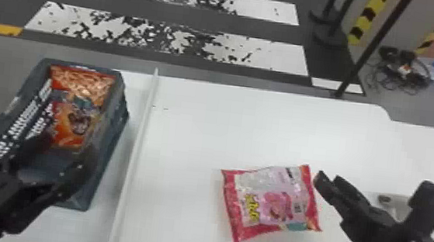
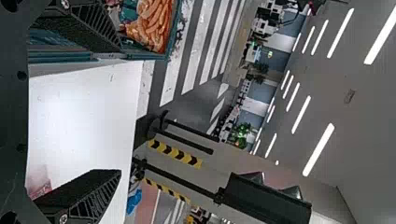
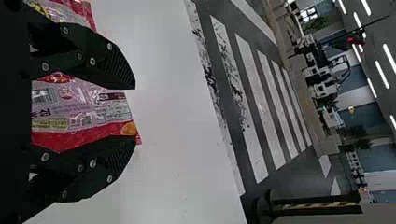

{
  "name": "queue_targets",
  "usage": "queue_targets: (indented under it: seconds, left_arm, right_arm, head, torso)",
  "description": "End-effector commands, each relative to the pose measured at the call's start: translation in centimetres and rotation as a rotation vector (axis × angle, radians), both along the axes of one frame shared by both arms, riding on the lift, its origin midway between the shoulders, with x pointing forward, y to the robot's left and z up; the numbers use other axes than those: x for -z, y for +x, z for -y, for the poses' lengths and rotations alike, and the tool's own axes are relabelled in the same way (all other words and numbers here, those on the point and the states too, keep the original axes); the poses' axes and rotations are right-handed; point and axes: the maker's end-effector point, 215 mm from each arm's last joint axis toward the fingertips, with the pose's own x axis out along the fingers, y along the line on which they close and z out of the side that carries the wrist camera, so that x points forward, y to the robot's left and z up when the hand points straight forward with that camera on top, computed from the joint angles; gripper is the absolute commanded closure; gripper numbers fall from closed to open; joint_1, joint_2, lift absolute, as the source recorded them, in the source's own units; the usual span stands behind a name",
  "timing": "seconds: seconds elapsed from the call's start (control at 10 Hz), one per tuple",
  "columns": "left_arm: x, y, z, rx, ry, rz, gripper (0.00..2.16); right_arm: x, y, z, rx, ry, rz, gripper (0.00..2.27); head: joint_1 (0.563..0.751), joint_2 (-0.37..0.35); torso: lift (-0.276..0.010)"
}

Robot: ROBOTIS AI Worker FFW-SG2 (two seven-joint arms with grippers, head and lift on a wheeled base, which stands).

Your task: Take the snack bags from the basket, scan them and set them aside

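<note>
From my head view I get yellow lettering (image 1: 252,208) on the face of the pink snack bag (image 1: 279,202), words not legible to me. On the right wrist view I see a barcode (image 3: 44,96) on pink packaging; bold dark characters (image 3: 42,113) beside it, small print (image 3: 114,110) in a block, and a yellow label strip (image 3: 49,124); no wording I can report.
</note>
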Motion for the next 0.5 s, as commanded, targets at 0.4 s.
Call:
queue_targets:
  seconds: [0.4]
  left_arm:
    - [-1.3,-1.4,0.9,-0.019,0.032,0.008,0.07]
  right_arm:
    - [2.6,6.3,2.2,-0.218,0.028,0.051,2.25]
  head:
    - [0.695,-0.129]
  torso:
    - [-0.075]
